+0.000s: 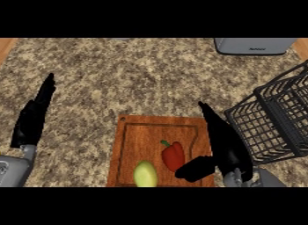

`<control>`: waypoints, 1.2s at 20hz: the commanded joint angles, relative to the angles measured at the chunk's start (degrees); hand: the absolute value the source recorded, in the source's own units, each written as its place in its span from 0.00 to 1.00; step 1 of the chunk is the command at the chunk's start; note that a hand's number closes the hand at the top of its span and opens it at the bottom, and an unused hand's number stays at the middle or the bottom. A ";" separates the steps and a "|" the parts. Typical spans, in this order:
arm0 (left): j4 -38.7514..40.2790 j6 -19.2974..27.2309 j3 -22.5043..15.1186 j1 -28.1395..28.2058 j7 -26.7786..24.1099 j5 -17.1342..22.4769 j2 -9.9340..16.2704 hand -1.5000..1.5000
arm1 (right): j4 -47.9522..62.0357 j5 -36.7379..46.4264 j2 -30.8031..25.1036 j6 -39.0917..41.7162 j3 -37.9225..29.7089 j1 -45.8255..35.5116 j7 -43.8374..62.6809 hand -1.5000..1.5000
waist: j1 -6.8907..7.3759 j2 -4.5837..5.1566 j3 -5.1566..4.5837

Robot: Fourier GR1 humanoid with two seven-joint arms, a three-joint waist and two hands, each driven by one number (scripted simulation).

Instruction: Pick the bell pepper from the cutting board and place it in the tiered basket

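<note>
While the red bell pepper (pixel 173 155) is lying on the near right part of the cutting board (pixel 158 127), the right hand (pixel 223 145) is sitting just right of it w/ fingers straight, pointing far, and thumb sticking out left toward the pepper's near end. Nothing is being pinched yet; whether the thumb is touching the pepper I can't tell. Main risk: a pale green fruit (pixel 145 174) is lying just left of the pepper, so a sweeping close could be knocking it or catching both. The pepper could also be rolling left, away from the palm. The tiered basket (pixel 280 118) is standing close on the right, so a low carry could be clipping its wire rim. Left hand (pixel 33 118) is resting open, far left.
</note>
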 commanded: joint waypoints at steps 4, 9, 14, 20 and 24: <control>-1.31 -0.97 1.10 1.80 -0.09 0.18 0.42 0.50 | 3.01 3.25 5.40 4.71 2.06 0.20 14.03 0.00 | -0.31 -0.15 0.09; 1.12 -1.31 1.40 3.05 -3.94 -1.06 -0.49 0.50 | 5.06 7.40 9.80 5.96 2.34 -0.37 14.03 0.00 | -0.40 -0.07 0.09; -0.81 -0.66 1.30 1.12 0.44 -1.13 -1.55 0.50 | 5.67 11.88 11.05 10.52 1.21 -0.06 14.03 0.00 | -0.71 -0.25 0.10; 1.43 -3.24 3.37 0.49 -1.96 -0.42 -0.79 0.50 | 7.38 16.36 14.64 13.95 0.96 -0.59 14.03 0.00 | -0.52 0.05 0.14; -0.34 -2.76 3.45 2.93 -2.16 -0.82 -0.93 0.50 | 8.68 20.36 19.06 15.52 1.34 1.50 14.02 0.00 | -0.38 -0.03 0.10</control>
